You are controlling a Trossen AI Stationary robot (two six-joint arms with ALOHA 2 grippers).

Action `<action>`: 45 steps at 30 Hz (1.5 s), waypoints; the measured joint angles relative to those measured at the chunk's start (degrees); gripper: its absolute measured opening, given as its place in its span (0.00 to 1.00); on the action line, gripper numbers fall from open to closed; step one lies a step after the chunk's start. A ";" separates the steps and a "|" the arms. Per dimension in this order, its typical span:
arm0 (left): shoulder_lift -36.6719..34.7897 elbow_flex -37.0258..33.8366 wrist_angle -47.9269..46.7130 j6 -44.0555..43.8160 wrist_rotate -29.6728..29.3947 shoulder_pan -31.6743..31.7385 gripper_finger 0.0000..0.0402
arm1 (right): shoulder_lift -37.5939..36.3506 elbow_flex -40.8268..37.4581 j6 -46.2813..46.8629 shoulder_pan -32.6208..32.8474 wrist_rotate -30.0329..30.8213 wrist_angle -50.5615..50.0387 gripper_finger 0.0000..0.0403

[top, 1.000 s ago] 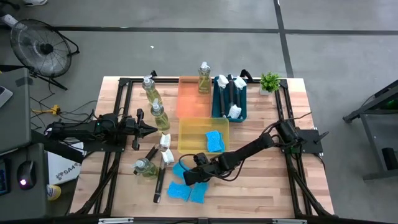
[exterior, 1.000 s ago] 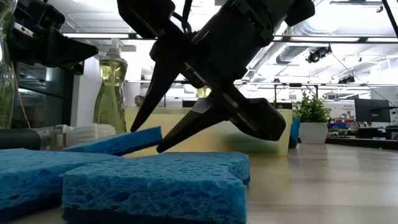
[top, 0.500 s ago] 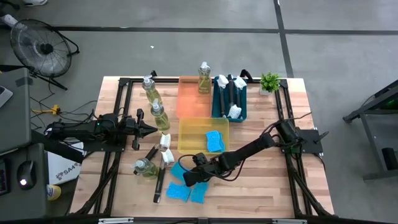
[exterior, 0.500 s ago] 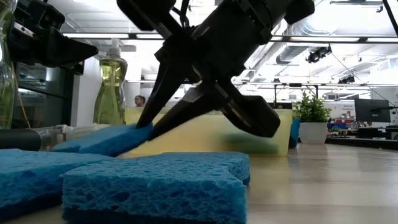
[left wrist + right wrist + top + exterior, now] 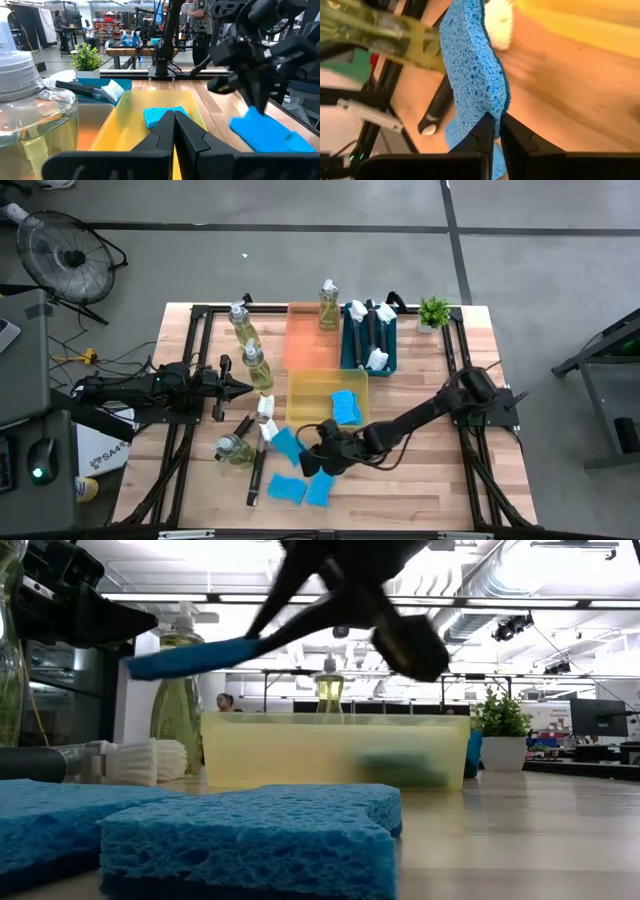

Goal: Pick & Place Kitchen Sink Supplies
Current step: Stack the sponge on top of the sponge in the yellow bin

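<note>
A big wooden table (image 5: pixel 420 480), with two dark arms over it, the left arm reaching in from the left edge and the right arm stretched low across the front. Then three trays in the middle and back: a yellow tray (image 5: pixel 326 396) with one blue sponge inside (image 5: pixel 346 406), an orange tray (image 5: pixel 309 334) behind it, and a teal tray (image 5: pixel 367 340) with dish brushes (image 5: pixel 374 332) lying in it. A little green plant (image 5: pixel 434 311) at the back right corner. Four soap bottles: one (image 5: pixel 327 305) at the back edge of the orange tray, two (image 5: pixel 249 345) standing left of the trays, one (image 5: pixel 234 450) standing near the front left. Two more dish brushes (image 5: pixel 258 465) lying on the wood near the front left bottle, white heads toward the yellow tray. Right claw (image 5: pixel 312 455) just in front of the yellow tray, pinched tight on the edge of a held blue sponge (image 5: pixel 477 70), lifted off the table and hanging in the air. Two more blue sponges (image 5: pixel 303 489) flat on the table near the front, close below the right claw. Left claw (image 5: pixel 174 131) waiting at the left side, near two of the standing bottles, fingers pressed together and holding nothing.
</note>
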 joint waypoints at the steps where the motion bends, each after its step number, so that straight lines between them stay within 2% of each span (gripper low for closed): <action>1: 0.02 0.00 -0.02 0.00 0.00 0.02 0.00 | -0.70 -0.53 1.27 0.38 1.53 -0.90 0.04; 6: 0.02 0.00 -0.01 0.00 0.00 0.00 0.00 | -4.40 -4.28 5.97 2.11 6.35 -2.60 0.05; 13: 0.00 0.00 -0.01 0.00 0.01 0.00 0.00 | -10.81 -10.96 7.84 3.02 9.38 -2.28 0.04; 23: 0.01 0.00 -0.01 0.00 0.02 0.00 0.00 | -24.35 -24.62 11.41 2.93 12.34 -2.31 0.04; 29: 0.01 0.00 0.00 0.00 0.02 0.01 0.00 | -30.24 -31.58 12.55 1.78 11.54 -2.35 0.04; 34: 0.02 0.00 -0.02 0.00 0.02 0.00 0.00 | -32.60 -35.55 15.40 -0.77 6.78 -2.28 0.05; 39: 0.00 0.00 0.00 0.00 0.02 0.00 0.00 | -32.80 -37.70 15.72 -3.21 2.53 -1.36 0.11; 45: 0.02 0.00 -0.01 0.00 0.02 0.00 0.00 | -32.80 -38.08 15.29 -5.49 2.39 -1.13 0.20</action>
